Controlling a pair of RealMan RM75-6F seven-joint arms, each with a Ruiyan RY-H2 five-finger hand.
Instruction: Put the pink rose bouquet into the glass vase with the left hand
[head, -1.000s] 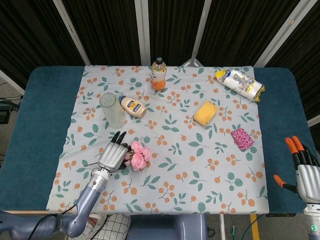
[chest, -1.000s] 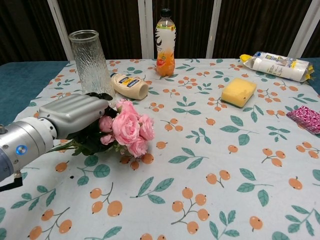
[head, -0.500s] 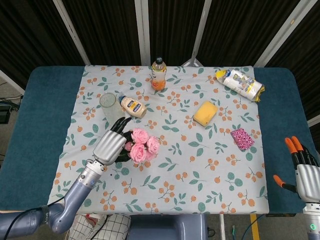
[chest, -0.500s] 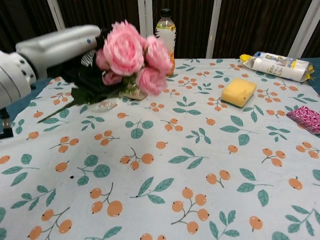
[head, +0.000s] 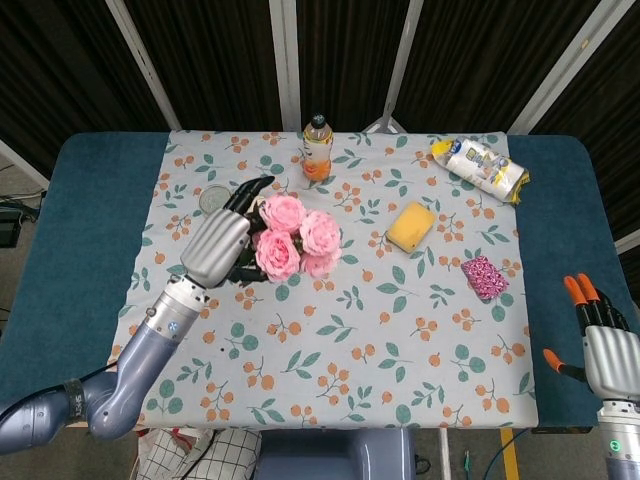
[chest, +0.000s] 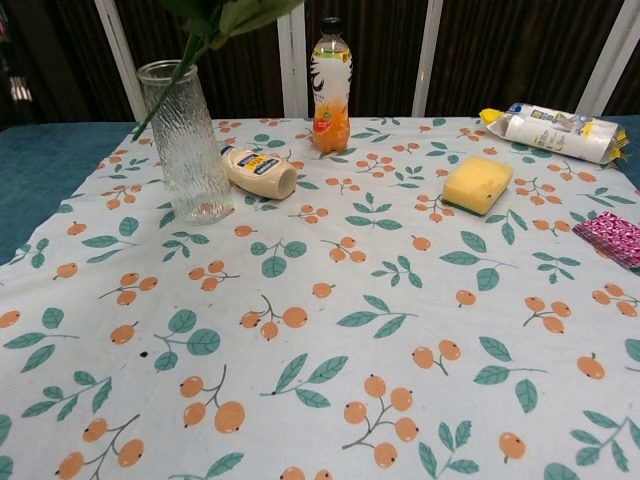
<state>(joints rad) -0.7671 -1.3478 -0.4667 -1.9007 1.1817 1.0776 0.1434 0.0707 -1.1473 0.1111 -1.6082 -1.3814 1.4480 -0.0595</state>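
My left hand (head: 220, 248) grips the pink rose bouquet (head: 298, 236) by its dark green stems and holds it high above the table. The blooms point right in the head view. In that view, the glass vase (head: 211, 197) shows only its rim just behind the hand. In the chest view the ribbed vase (chest: 185, 140) stands upright at the left, and the bouquet's stems and leaves (chest: 222, 16) hang at the top edge, one stem slanting down in front of the vase rim. The hand itself is out of the chest view. My right hand (head: 600, 340) hangs beyond the table's right front corner, fingers apart, empty.
A mayonnaise bottle (chest: 258, 172) lies just right of the vase. An orange drink bottle (chest: 331, 85) stands at the back. A yellow sponge (chest: 477, 184), a white packet (chest: 555, 130) and a pink scrubber (chest: 615, 238) lie on the right side.
My left hand has lifted the bouquet off the cloth and carried it up and back toward the vase. In the chest view the hand and blooms have risen out of frame. The right hand stayed put.
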